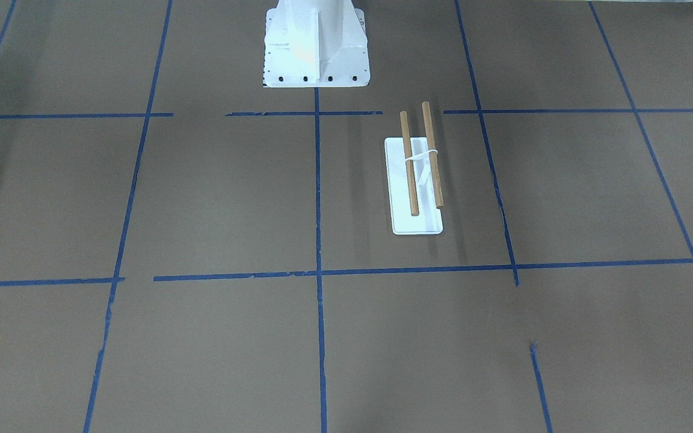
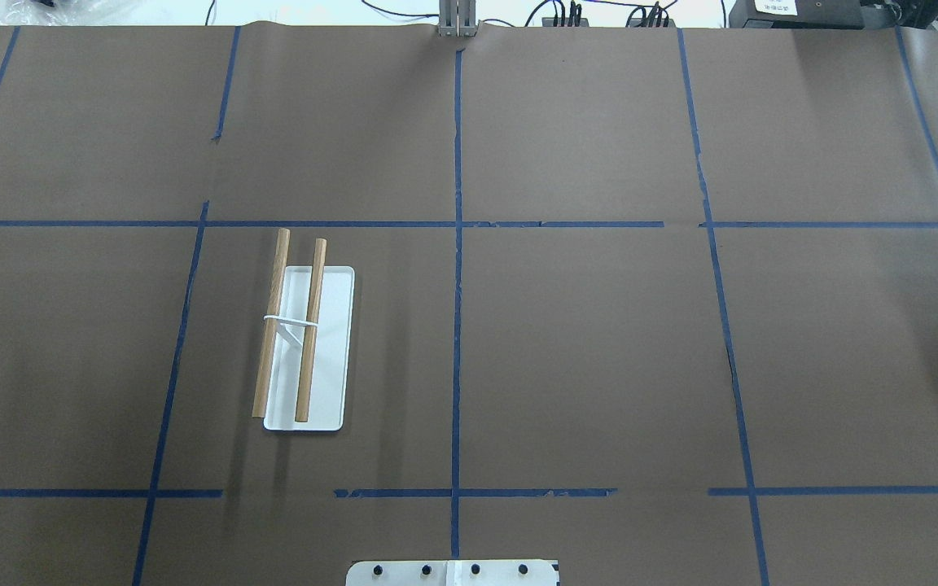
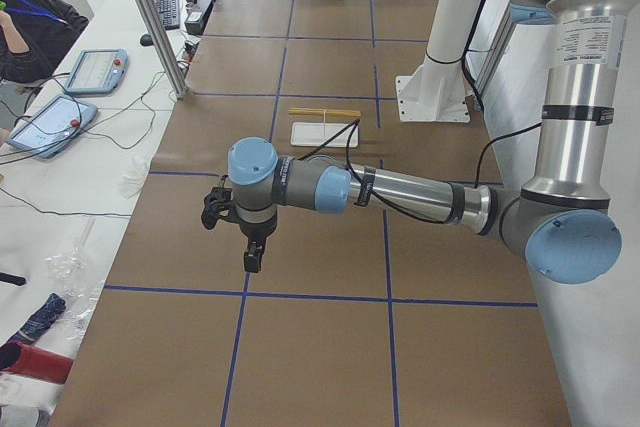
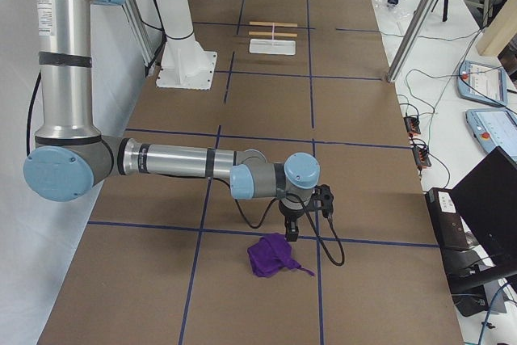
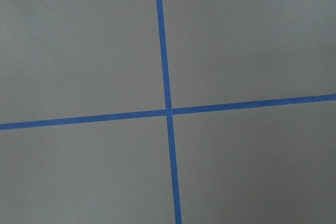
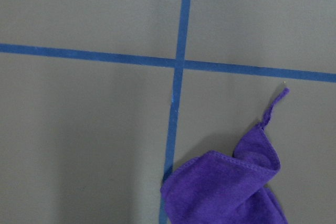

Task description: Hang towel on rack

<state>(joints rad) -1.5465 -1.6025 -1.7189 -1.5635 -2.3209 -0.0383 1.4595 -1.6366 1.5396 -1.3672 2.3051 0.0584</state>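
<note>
The rack stands on the brown table with its white base, white upright and two brown wooden rods, both bare. It also shows in the overhead view and, small, in both side views. The towel is a crumpled purple cloth lying on the table at the robot's right end, far from the rack. It fills the lower right of the right wrist view. My right gripper hangs just above and beside it. My left gripper points down over bare table. I cannot tell whether either is open or shut.
The white robot pedestal stands at the table's robot-side edge, near the rack. Blue tape lines grid the brown table cover. Metal posts rise at the table's operator-side edge. Tablets, cables and a laptop lie beyond that edge.
</note>
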